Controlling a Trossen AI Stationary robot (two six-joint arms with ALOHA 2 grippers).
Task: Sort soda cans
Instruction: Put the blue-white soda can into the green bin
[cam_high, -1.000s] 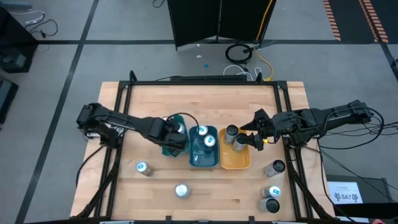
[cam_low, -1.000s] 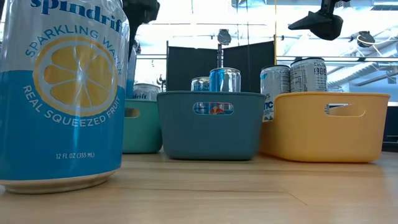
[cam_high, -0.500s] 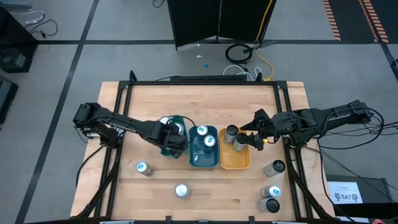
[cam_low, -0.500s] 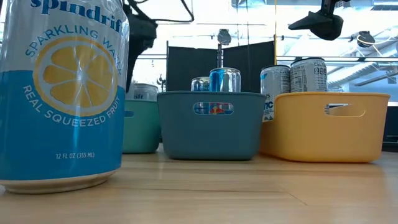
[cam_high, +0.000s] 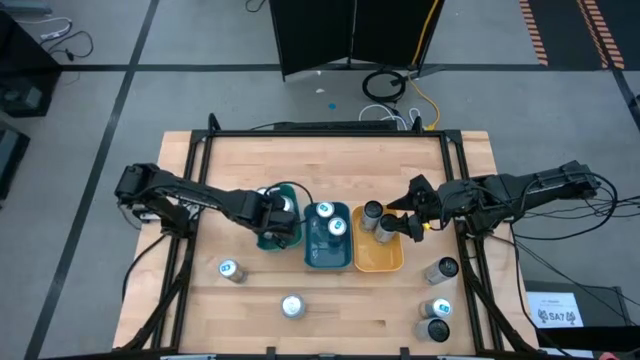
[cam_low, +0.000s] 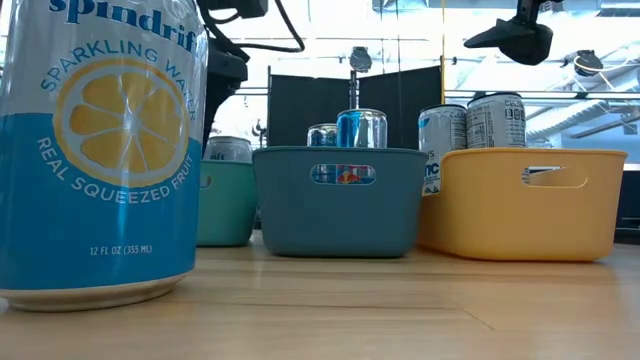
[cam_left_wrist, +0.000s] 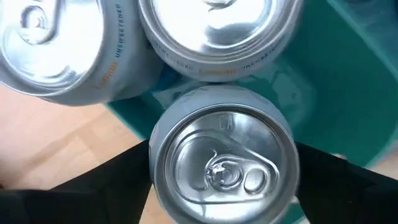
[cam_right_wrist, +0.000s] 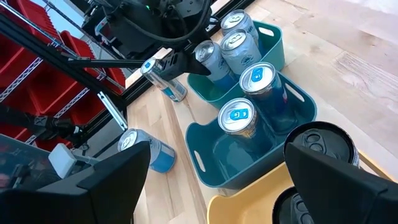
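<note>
My left gripper (cam_left_wrist: 222, 186) points down into the green tray (cam_left_wrist: 348, 74), its fingers on either side of a silver-topped soda can (cam_left_wrist: 221, 165). Two more silver-topped cans (cam_left_wrist: 217, 31) (cam_left_wrist: 50, 50) stand in that tray beside it. The right wrist view shows the same gripper (cam_right_wrist: 186, 62) and can (cam_right_wrist: 208, 59). My right gripper (cam_high: 400, 225) hangs open above the yellow tray (cam_high: 380, 258), holding nothing. The blue tray (cam_right_wrist: 205, 143) holds two blue-topped cans (cam_right_wrist: 258, 78), and the yellow tray holds dark-topped cans (cam_right_wrist: 323, 146). My left gripper has the soda can between its two fingers (cam_left_wrist: 124, 183), which lie against opposite sides of the can's wall (cam_left_wrist: 155, 180) just below the rim. The fingers come from above, pointing down. The can stands upright inside the green tray; its own top hides its bottom.
Loose cans stand on the table: two near the front left (cam_high: 229, 268) (cam_high: 291, 305) and three at the front right (cam_high: 440, 268) (cam_high: 437, 308) (cam_high: 437, 330). A large blue lemon-printed can (cam_low: 100, 150) stands close to the low camera. The three trays sit side by side mid-table.
My left gripper has come down with the soda can into the green tray, drawing slightly toward the table's left edge. The can stays upright next to the two cans there. My right arm has kept still.
</note>
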